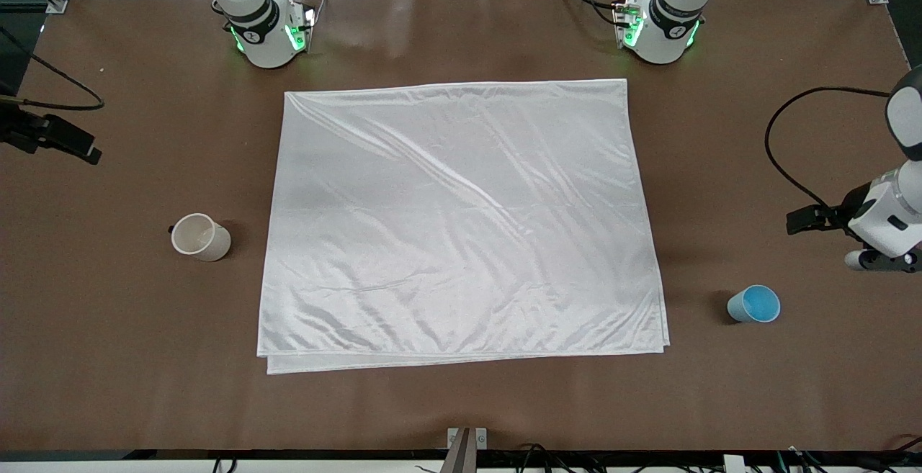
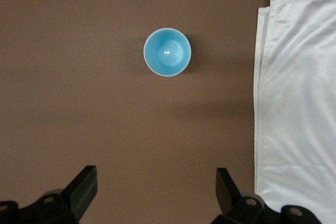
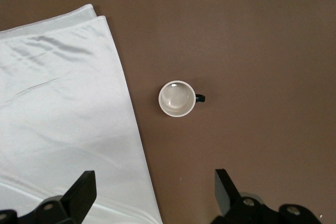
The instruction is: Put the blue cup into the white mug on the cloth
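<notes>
I see the blue cup (image 1: 753,304) upright on the bare surface (image 1: 461,401) toward the left arm's end, well apart from the cloth (image 1: 461,221). The white mug (image 1: 200,237) stands upright off the cloth too, toward the right arm's end. The cup looks light, thin-walled and stiff, with smooth tapered sides likely to slip; I judge a pinch across the rim, or one finger inside, safest. The mug looks heavier; its small dark handle is a poor grip. Left gripper (image 2: 156,192) hangs high over the surface near the cup, fingers spread wide. Right gripper (image 3: 155,192) waits high near the mug, fingers likewise apart, holding nothing.
</notes>
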`<state>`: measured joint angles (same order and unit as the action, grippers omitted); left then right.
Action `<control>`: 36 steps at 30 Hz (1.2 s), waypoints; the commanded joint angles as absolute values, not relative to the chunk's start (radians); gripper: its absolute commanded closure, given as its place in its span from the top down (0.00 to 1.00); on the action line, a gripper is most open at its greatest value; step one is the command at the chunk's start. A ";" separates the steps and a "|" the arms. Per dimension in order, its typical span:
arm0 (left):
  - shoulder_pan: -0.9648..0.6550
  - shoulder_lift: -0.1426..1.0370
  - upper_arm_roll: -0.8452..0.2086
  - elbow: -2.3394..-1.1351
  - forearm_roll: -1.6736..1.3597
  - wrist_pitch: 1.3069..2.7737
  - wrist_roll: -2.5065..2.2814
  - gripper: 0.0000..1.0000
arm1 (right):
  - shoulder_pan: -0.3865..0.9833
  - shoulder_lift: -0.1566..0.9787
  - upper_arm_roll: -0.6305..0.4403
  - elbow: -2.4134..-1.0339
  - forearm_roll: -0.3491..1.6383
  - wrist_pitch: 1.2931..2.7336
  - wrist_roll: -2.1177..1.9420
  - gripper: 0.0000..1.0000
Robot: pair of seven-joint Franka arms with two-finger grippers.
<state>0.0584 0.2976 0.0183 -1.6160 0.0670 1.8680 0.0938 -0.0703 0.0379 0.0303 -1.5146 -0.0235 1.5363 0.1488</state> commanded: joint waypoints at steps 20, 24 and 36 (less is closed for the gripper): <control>0.117 0.638 0.020 -1.460 0.091 2.207 0.107 1.00 | -0.150 0.048 0.023 -1.789 -0.018 1.773 -0.296 1.00; 0.117 0.667 0.018 -1.451 0.089 2.232 0.106 1.00 | -0.175 0.048 0.023 -1.841 -0.018 1.819 -0.421 1.00; 0.117 0.724 0.018 -1.450 0.089 2.306 0.107 1.00 | -0.190 0.057 0.021 -1.997 -0.018 1.977 -0.681 1.00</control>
